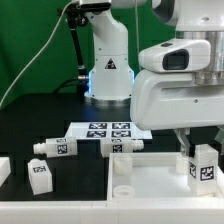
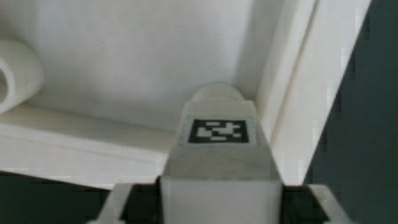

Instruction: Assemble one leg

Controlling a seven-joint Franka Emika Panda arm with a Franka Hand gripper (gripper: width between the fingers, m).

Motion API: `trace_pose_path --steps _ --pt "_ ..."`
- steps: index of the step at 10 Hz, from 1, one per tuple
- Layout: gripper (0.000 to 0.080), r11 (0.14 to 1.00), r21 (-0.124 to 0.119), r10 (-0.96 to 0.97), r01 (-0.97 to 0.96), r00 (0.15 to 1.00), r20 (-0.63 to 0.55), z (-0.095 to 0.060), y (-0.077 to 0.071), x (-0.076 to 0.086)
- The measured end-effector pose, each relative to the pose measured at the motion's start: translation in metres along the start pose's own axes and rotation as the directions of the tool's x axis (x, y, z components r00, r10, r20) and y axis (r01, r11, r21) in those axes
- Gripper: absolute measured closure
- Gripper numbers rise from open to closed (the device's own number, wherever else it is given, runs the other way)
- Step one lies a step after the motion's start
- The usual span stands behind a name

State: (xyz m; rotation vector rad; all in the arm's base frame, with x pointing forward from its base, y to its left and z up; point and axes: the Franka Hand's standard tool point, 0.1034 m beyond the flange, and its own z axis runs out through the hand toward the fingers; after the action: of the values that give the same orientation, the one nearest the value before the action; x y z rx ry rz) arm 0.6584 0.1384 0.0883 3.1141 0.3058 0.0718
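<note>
In the exterior view, your gripper (image 1: 204, 150) grips the leg (image 1: 204, 166) upright over the white tray-like top (image 1: 150, 180) near the bench's (image 1: 30, 120) front edge, close to the top's raised rim. Two spare legs (image 1: 55, 147) lie apart behind, beside the marker board (image 1: 108, 129). In the wrist view, the gripper (image 2: 217, 185) is clenched on the leg (image 2: 219, 140), just beside the top's rim (image 2: 299, 90).

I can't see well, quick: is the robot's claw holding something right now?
Gripper: closed on the leg, held upright above the white top.
</note>
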Motion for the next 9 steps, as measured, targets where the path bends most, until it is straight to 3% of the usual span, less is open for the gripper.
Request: trace_pose_path --steps 3,5,7,9 --pt "0.0518 0.975 0.001 0.222 -0.222 0.975 0.004 0.0005 -0.0007 0.0000" --pt "0.0518 0.913 0.000 0.408 -0.408 0.913 0.005 0.0012 -0.0016 0.0013" --pt "0.0518 0.799 0.018 0.601 -0.601 0.799 -0.019 0.0022 -0.0017 0.0030" --pt "0.0518 0.606 0.048 0.795 -0.794 0.607 0.013 0.0027 -0.0009 0.0017"
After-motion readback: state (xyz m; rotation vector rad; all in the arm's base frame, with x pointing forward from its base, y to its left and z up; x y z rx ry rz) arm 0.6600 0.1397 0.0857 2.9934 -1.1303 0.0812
